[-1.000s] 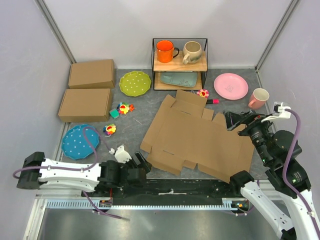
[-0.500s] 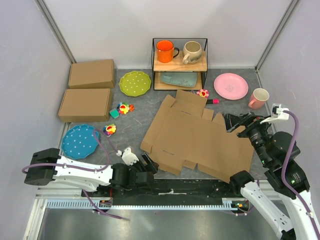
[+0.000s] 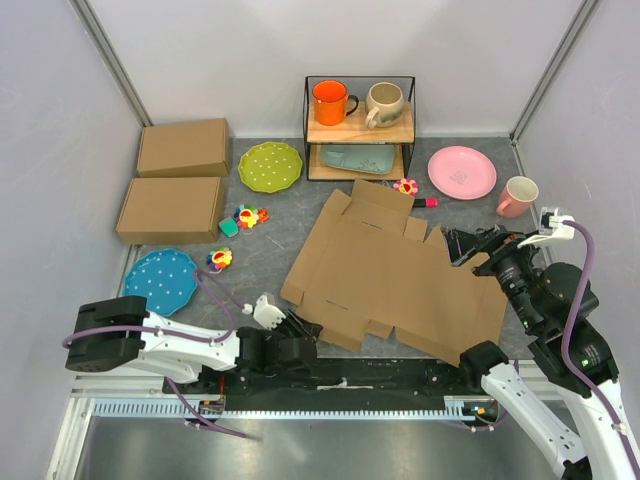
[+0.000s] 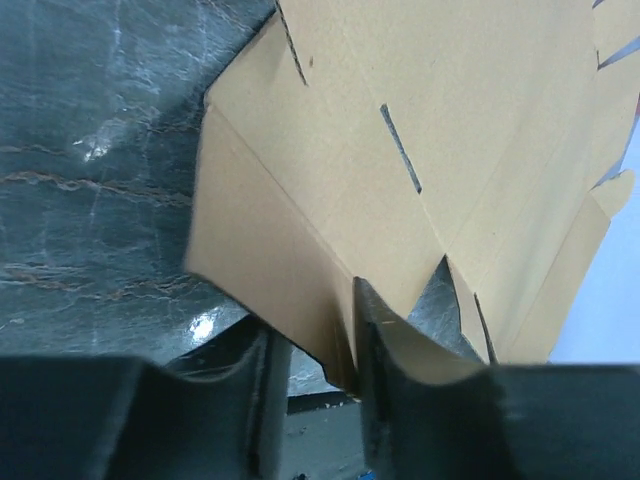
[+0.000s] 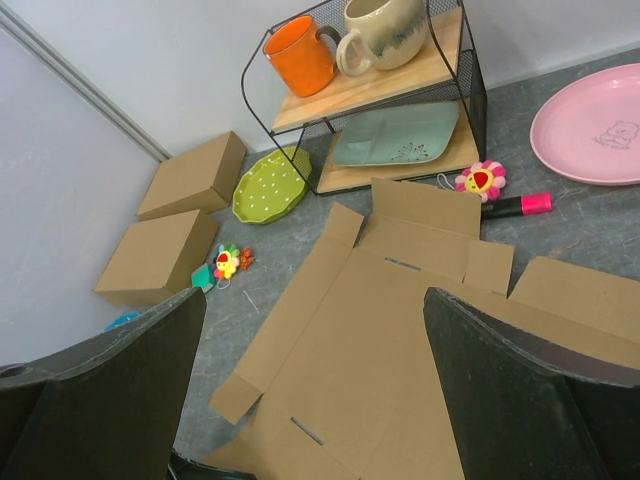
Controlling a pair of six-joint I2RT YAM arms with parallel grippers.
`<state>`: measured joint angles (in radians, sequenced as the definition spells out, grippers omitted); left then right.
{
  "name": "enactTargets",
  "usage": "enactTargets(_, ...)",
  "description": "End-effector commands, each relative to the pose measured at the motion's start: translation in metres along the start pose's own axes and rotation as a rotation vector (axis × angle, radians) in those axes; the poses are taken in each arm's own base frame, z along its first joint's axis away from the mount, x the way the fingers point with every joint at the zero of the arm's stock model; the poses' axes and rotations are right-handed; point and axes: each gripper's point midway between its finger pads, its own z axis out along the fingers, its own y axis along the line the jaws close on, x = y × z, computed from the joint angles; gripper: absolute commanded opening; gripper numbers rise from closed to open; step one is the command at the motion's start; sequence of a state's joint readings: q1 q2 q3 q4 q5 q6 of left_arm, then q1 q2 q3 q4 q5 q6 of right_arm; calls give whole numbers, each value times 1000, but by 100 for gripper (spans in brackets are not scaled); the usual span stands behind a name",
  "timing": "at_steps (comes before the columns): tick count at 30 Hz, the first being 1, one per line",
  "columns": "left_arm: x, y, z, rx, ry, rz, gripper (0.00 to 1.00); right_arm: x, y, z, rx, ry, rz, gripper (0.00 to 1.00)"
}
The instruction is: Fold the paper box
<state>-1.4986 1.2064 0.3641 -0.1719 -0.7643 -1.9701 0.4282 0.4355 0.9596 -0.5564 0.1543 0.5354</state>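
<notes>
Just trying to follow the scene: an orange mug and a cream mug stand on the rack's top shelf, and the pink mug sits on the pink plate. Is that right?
Not quite. The pink mug stands on the table beside the pink plate, not on it; the top view shows this. The orange mug and cream mug are on the rack's top shelf.

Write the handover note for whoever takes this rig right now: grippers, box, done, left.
Left gripper: jaws straddle the near-left flap of the paper box; I cannot tell whether they pinch it.
Right gripper: open, empty, over the sheet's right side.
Box: a flat die-cut sheet on the table.
Done: no fold visible.
Left: raise the flaps and walls, tuck them in, close the box.
</notes>
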Motion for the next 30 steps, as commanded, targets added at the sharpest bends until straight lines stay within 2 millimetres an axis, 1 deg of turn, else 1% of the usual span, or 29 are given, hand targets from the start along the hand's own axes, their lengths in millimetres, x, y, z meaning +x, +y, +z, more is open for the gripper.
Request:
enactTargets(1, -9, -22, 0, 54, -20, -269, 29, 0, 2, 1, -10, -1, 1, 98)
enactTargets(2, -12, -21, -1, 49, -32, -248, 25, -1, 3, 1, -12, -1, 3, 98)
enactTargets(3, -16, -23, -2, 50, -42, -239, 16, -2, 4, 0, -15, -7, 2, 98)
enactTargets(4, -20, -31, -7, 64, -48, -229, 12, -4, 4, 0, -16, -10, 1, 98)
enactTargets(6, -35, -27, -11, 45, -103, -170, 2, -12, 7, -2, -20, -27, -1, 98)
enactTargets(7, -41, -37, -17, 57, -117, -154, 2, -16, 9, -3, -21, -37, -1, 98)
enactTargets(8, -52, -47, -25, 86, -146, -154, 2, -19, 10, -4, -22, -43, -9, 98)
enactTargets(9, -63, -41, -28, 58, -181, -97, 2, -28, 12, -7, -25, -62, -9, 98)
enactTargets(10, -72, -56, -37, 86, -212, -64, 2, -32, 14, -8, -28, -71, -11, 98)
enactTargets(11, -83, -66, -47, 107, -228, -46, 2, -36, 15, -10, -30, -81, -12, 98)
enactTargets(12, -92, -68, -54, 101, -254, 16, 2, -43, 19, -12, -35, -97, -12, 98)
enactTargets(13, -105, -89, -68, 138, -287, 99, 2, -48, 20, -14, -37, -107, -15, 98)
enactTargets(14, -115, -103, -80, 171, -302, 137, 2, -56, 23, -18, -41, -128, -20, 98)
enactTargets(15, -126, -131, -99, 225, -313, 147, 2, -61, 22, -20, -32, -141, -26, 98)
enactTargets(16, -137, -141, -110, 230, -357, 306, 2, -65, 22, -23, -25, -151, -31, 98)
enactTargets(17, -145, -155, -121, 253, -376, 359, 2, -70, 21, -25, -18, -165, -35, 98)
enactTargets(18, -161, -183, -145, 303, -407, 443, 2, -82, 22, -31, -9, -197, -40, 98)
enactTargets(19, -167, -197, -154, 326, -426, 495, 2, -87, 22, -34, -7, -211, -42, 98)
enactTargets(20, -173, -213, -166, 360, -445, 537, 2, -96, 25, -39, -9, -235, -37, 98)
enactTargets(21, -182, -235, -184, 403, -461, 563, 2, -102, 27, -43, -11, -248, -27, 98)
enactTargets(22, -184, -254, -196, 450, -480, 668, 2, -106, 29, -45, -17, -258, -18, 98)
enactTargets(23, -185, -266, -204, 478, -483, 713, 2, -111, 32, -49, -26, -265, -14, 98)
enactTargets(24, -195, -288, -226, 537, -487, 706, 2, -119, 38, -55, -46, -280, -5, 98)
enactTargets(25, -179, -304, -229, 592, -456, 823, 2, -123, 41, -58, -53, -285, 4, 98)
enactTargets(26, -174, -314, -237, 630, -436, 862, 2, -124, 41, -61, -52, -282, 6, 98)
enactTargets(27, -180, -334, -260, 697, -423, 853, 2, -132, 45, -68, -64, -300, 10, 98)
enactTargets(28, -159, -347, -262, 759, -365, 926, 2, -134, 45, -70, -64, -303, 10, 98)
enactTargets(29, -150, -349, -263, 767, -324, 980, 2, -137, 45, -74, -58, -308, 11, 98)
enactTargets(30, -156, -362, -281, 817, -318, 959, 2, -140, 44, -79, -55, -321, 13, 98)
